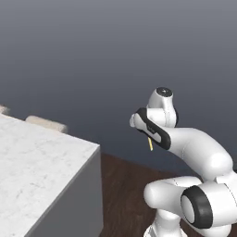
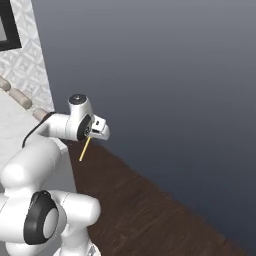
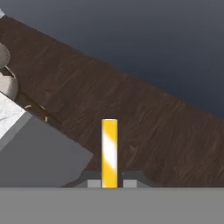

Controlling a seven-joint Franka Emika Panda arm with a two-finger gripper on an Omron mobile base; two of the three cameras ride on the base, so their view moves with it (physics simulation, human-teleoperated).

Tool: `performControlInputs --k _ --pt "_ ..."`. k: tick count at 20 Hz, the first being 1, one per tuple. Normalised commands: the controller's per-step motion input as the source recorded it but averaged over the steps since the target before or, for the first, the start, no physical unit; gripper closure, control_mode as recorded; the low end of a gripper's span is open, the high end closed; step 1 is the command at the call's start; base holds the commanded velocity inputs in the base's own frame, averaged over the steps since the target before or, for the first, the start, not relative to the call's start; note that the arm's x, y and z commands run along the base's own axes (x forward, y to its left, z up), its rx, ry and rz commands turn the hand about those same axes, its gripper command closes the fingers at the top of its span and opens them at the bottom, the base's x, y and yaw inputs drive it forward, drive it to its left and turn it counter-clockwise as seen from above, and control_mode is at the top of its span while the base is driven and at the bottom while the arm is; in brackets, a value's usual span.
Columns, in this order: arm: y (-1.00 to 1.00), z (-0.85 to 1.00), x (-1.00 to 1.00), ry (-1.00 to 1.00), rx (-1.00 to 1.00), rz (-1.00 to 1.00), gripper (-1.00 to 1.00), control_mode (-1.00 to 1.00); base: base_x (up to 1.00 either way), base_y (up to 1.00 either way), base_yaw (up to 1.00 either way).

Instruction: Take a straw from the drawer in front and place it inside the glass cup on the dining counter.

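Note:
My gripper (image 3: 109, 183) is shut on the straw (image 3: 109, 151), a thin pale-yellow stick that rises straight up between the two fingertips in the hand view. From the base views the straw (image 1: 150, 144) (image 2: 84, 149) hangs down from the gripper (image 1: 148, 138) (image 2: 88, 138), in the air over the dark wooden floor. The dining counter (image 1: 37, 162) (image 2: 9, 122), a white marble slab, lies to the left of the hand, and its corner (image 3: 9, 114) shows in the hand view. The glass cup and the drawer are out of view.
Round beige stools (image 1: 46, 123) (image 2: 20, 98) stand along the counter's far edge. The counter's grey side wall (image 3: 41, 155) drops to the wooden floor (image 3: 144, 113). A plain dark grey wall (image 1: 115, 55) closes the far side. A patterned white wall (image 2: 30, 55) stands at the left.

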Motion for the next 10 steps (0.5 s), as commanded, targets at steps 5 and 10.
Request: performControlInputs --k 5,10 --pt "0.00 0.00 0.00 0.00 0.00 0.00 1.00 1.00 1.00 -0.70 0.56" --pt "0.00 0.00 0.00 0.00 0.00 0.00 1.00 1.00 1.00 -0.66 0.57"
